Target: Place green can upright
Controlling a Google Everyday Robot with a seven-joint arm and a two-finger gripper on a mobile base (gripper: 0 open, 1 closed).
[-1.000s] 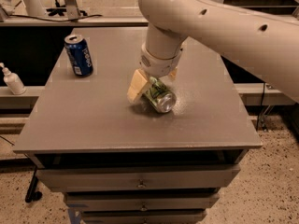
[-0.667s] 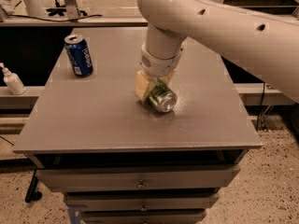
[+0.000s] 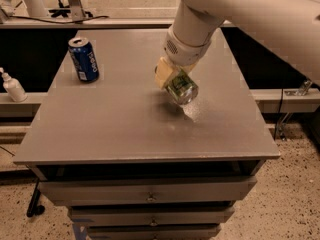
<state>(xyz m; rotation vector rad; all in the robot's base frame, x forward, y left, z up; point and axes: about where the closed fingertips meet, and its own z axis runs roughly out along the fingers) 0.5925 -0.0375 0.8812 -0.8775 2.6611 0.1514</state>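
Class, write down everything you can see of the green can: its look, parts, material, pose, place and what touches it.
The green can looks like aluminium, with a green patterned body and a shiny silver end rim turned toward the camera and the lower right. It is tilted, not upright, and is clamped in the cream-tipped gripper that comes down from above. It sits over the middle right of the grey table. Whether its lower end touches the tabletop cannot be told.

The white arm (image 3: 250, 9) reaches down from the upper right, its gripper (image 3: 173, 80) low above the table (image 3: 100, 129), fingers (image 3: 162, 76) clamped on the tilted green can (image 3: 183, 89).
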